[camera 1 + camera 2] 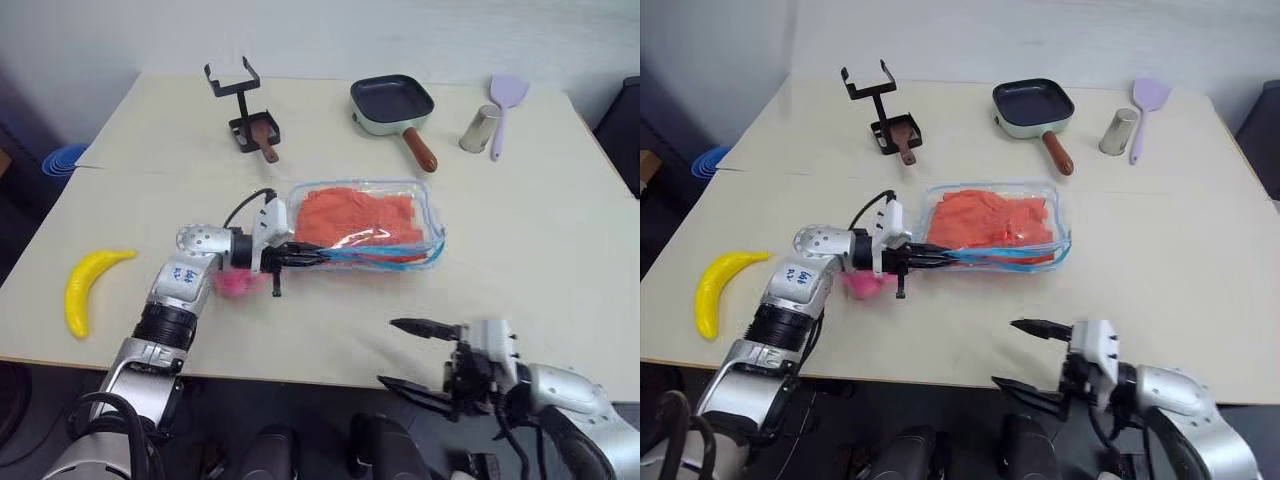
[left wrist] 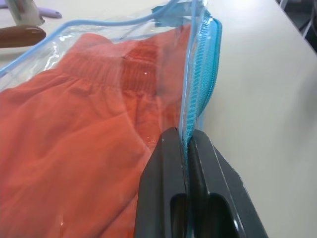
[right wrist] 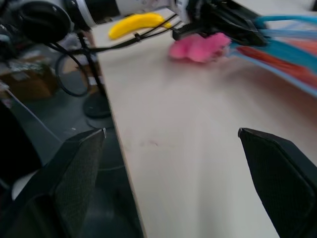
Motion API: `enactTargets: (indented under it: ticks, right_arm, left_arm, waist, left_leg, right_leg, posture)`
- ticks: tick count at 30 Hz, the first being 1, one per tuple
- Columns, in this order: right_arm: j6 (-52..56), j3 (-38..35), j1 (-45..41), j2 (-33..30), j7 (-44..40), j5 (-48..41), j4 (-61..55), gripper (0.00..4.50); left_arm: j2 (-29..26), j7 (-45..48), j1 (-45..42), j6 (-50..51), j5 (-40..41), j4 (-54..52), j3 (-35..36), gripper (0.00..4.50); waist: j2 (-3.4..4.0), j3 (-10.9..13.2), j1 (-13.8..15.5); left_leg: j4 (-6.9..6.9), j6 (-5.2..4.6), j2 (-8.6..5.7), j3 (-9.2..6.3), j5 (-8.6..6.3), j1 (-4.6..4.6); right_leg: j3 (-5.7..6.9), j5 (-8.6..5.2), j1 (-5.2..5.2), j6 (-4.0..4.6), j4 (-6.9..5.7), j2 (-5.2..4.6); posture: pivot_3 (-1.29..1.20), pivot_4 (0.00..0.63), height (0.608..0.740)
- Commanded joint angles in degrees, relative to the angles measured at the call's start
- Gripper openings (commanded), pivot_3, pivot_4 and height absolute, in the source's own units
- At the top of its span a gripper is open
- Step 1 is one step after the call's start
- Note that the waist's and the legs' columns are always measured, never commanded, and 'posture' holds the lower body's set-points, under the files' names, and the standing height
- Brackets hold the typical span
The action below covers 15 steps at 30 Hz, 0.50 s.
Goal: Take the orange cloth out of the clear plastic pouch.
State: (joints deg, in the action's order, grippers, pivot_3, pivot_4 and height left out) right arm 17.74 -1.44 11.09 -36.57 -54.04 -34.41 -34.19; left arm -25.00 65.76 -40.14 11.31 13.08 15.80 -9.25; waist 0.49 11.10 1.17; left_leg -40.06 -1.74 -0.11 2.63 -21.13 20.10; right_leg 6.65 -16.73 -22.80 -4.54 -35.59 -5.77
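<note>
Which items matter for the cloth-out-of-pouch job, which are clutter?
Job: orange cloth; clear plastic pouch; left tool, shut on the pouch's blue zipper edge; right tool, open.
Clutter: banana, pink toy, frying pan, metal cup, purple spatula, black stand.

The clear plastic pouch [image 1: 420, 205] is glossy, see-through soft film with a ribbed light blue zipper trim. Inside, the orange cloth [image 1: 355, 215] looks matt, soft and wrinkled, with a ribbed band. The table [image 1: 560, 250] is smooth, pale and matt. The frying pan [image 1: 392, 103] has a dark matt inside and a glossy brown wooden-looking handle. The cup [image 1: 480, 128] is brushed metal.
</note>
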Motion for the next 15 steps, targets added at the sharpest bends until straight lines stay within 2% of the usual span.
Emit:
enactTargets:
  ticks: [1,3,6,10,15]
  right_arm:
    - [1.7,1.2,-1.4,0.2,2.1,-0.1,-2.1,4.50]
    - [-0.5,0.2,-0.6,-0.2,1.6,1.4,-1.2,4.50]
    - [-5.7,-2.5,1.3,-0.2,-0.4,3.2,1.1,4.50]
    - [-13.8,-8.3,4.6,0.5,-2.7,4.4,5.2,4.50]
    - [-15.2,-8.9,6.4,-0.1,-4.4,4.1,6.5,4.50]
  left_arm:
    - [-0.8,-1.6,1.7,-0.3,-1.4,-4.3,-0.6,0.05]
    - [-1.1,-2.6,2.4,-2.1,-3.4,-4.9,-1.6,0.05]
    - [-1.6,-2.8,3.4,-3.8,-6.0,-5.7,-3.8,0.68]
    - [0.8,-4.9,3.8,-4.3,-5.3,-7.2,-3.3,1.85]
    - [1.7,-6.9,3.2,-4.2,-5.3,-6.0,-2.1,3.28]
  waist:
    - [0.00,0.0,0.2]
    - [-0.01,0.0,0.4]
    - [-0.02,0.0,0.7]
    - [-0.02,0.0,0.7]
    - [-0.02,0.0,0.2]
  left_leg:
    - [0.00,0.00,-0.01,-0.01,0.00,0.00]
    - [0.00,0.00,-0.04,-0.02,0.00,0.04]
    - [-0.01,-0.03,-0.12,-0.07,-0.01,0.07]
    - [-0.01,-0.07,-0.14,-0.06,-0.03,0.08]
    - [-0.01,-0.05,-0.08,-0.03,-0.02,0.05]
  right_leg:
    - [0.00,0.00,0.00,0.00,0.00,0.00]
    - [0.02,0.00,0.00,0.00,0.03,-0.01]
    - [0.04,0.00,0.01,-0.01,0.06,-0.01]
    - [0.03,0.02,0.03,-0.03,0.07,-0.02]
    - [0.01,0.02,0.03,-0.04,0.05,0.00]
  posture:
    - [0.00,0.150,0.740]
    - [0.00,0.150,0.740]
    - [0.00,0.150,0.740]
    - [0.00,0.150,0.740]
    - [0.00,0.150,0.740]
